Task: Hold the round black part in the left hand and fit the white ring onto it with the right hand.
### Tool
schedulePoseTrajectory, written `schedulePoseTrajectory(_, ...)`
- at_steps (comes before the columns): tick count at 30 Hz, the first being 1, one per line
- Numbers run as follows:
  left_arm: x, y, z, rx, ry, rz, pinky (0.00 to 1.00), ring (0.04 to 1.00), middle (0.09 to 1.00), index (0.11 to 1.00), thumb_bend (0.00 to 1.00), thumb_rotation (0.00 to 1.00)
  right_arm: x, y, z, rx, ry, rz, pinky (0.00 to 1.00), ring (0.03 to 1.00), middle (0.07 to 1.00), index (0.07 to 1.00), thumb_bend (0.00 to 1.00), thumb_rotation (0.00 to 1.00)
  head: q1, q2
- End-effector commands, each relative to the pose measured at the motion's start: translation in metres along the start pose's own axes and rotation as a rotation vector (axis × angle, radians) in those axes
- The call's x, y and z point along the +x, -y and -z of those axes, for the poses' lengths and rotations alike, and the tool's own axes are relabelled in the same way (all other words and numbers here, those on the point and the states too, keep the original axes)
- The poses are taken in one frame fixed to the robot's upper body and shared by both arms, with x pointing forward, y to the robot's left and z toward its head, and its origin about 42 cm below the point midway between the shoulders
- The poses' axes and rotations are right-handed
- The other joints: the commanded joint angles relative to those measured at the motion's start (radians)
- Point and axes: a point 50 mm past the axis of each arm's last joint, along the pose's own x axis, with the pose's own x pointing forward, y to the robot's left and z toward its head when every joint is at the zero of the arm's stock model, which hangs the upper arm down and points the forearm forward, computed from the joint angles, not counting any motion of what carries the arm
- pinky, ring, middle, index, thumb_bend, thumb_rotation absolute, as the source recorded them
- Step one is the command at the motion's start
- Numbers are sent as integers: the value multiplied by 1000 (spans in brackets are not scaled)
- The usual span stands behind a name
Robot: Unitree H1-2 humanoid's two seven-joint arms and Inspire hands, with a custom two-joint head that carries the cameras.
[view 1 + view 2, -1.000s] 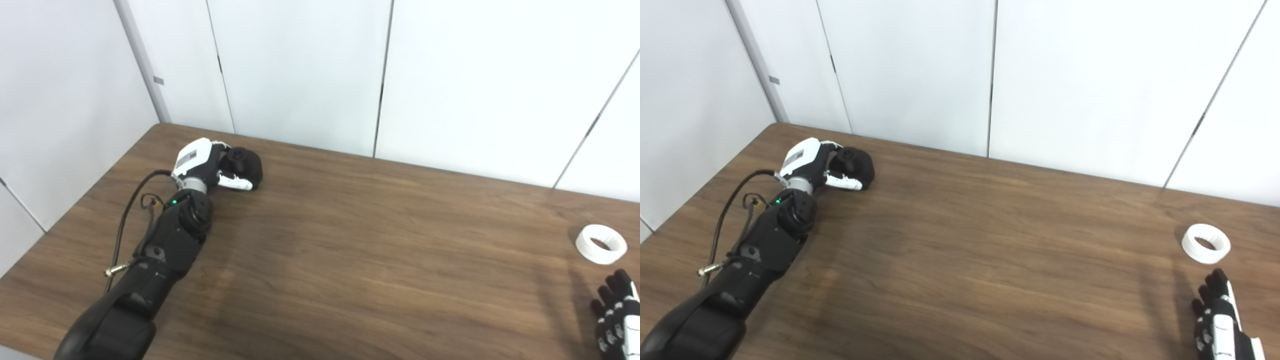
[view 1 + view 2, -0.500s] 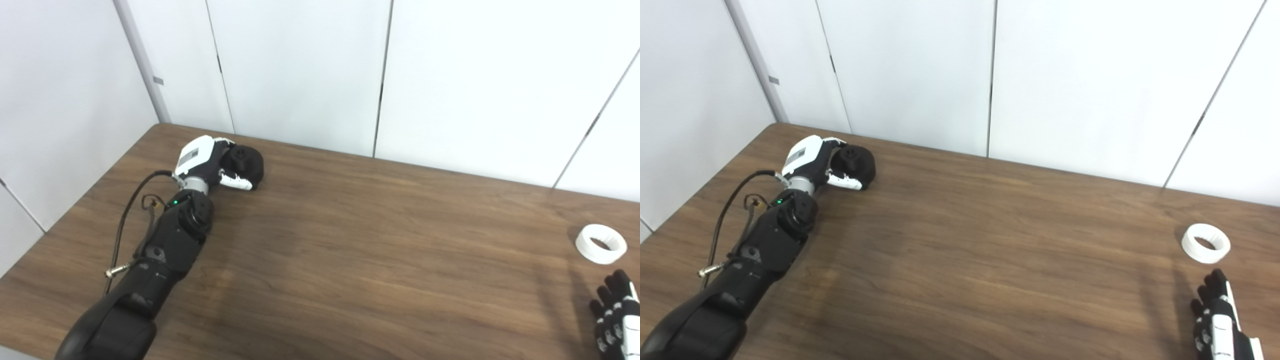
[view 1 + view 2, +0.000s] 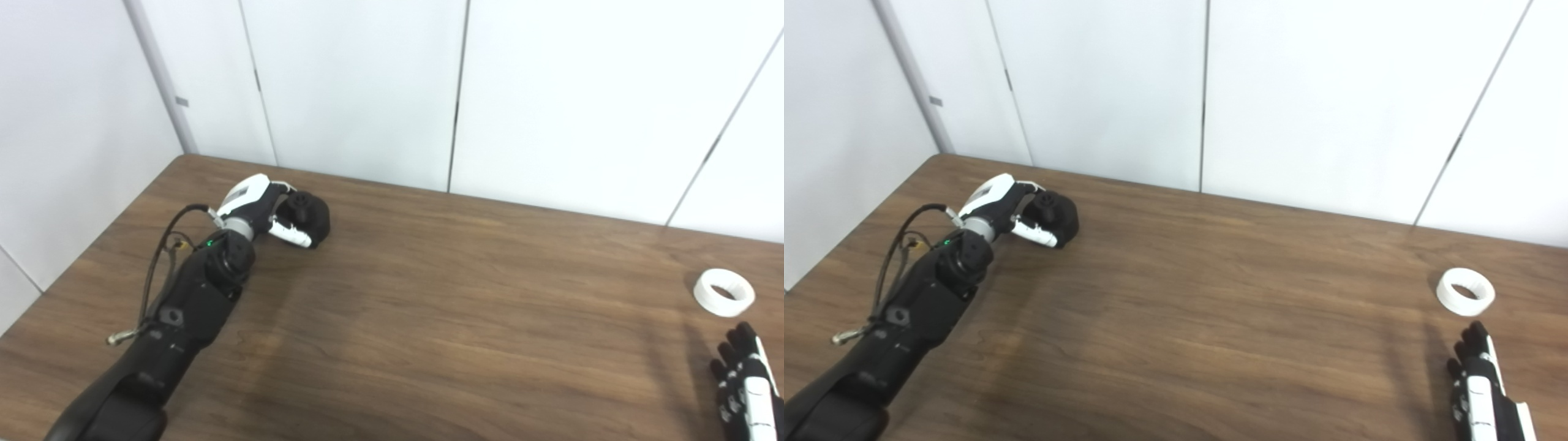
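- The left hand (image 3: 264,207) lies far out on the wooden table (image 3: 441,318), toward ten o'clock from the table's middle, with its arm (image 3: 184,306) running back to the picture's bottom-left corner.
- Its fingers (image 3: 291,231) are wrapped around the round black part (image 3: 306,211); the white-tipped finger crosses the near side of the part and the palm stands a little off its left side.
- The round black part sits at the three o'clock side of that hand, close to the table surface; whether it rests on the wood or is raised just off it cannot be told.
- A small knob shows on the top of the part.
- The white ring (image 3: 723,292) lies flat on the table, hole upward, near the right edge, toward three o'clock from the table's middle and well apart from the black part.
- The right hand (image 3: 1479,383) comes in at the bottom-right corner, at six o'clock from the ring, near it but not touching.
- Its fingers (image 3: 1475,349) are stretched out straight toward the ring and hold nothing; they lie close side by side rather than curled.
- A dark cable (image 3: 160,257) loops beside the left forearm, on its nine o'clock side.
- White wall panels (image 3: 367,86) stand behind the table's far edge at twelve o'clock.
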Motion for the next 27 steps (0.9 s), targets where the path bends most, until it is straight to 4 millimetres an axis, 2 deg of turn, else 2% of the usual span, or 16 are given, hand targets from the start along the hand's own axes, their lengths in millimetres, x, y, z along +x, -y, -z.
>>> schedulePoseTrajectory(1, -3, -20, -15, 50, 50, -12, 983, 995, 929, 496, 520, 84, 4, -4, -11, 14, 58, -2, 1000, 1000, 999, 983, 473, 880, -2, 1)
schedulePoseTrajectory(8, -28, 11, -35, 92, 165, 43, 1000, 987, 914, 493, 521, 80, 5, -6, -10, 21, 65, -6, 1000, 1000, 995, 976, 501, 847, -12, 3)
schedulePoseTrajectory(20, -71, 58, -64, 186, 397, 13, 1000, 1000, 941, 494, 520, 84, 6, -9, -9, -3, 54, 3, 1000, 1000, 991, 975, 523, 875, -32, 4)
schedulePoseTrajectory(23, -86, 74, -73, 166, 442, 43, 1000, 1000, 941, 494, 521, 83, 6, -9, -8, 7, 55, -7, 1000, 1000, 998, 982, 527, 877, -49, 9)
schedulePoseTrajectory(26, -100, 86, -79, 167, 482, 74, 1000, 1000, 943, 494, 521, 82, 7, -10, -7, -9, 51, -11, 1000, 1000, 1000, 986, 561, 880, -92, 18)
schedulePoseTrajectory(27, -105, 90, -80, 168, 495, 90, 1000, 1000, 944, 493, 521, 82, 7, -11, -6, -15, 53, -15, 1000, 1000, 1000, 986, 566, 879, -131, 25)
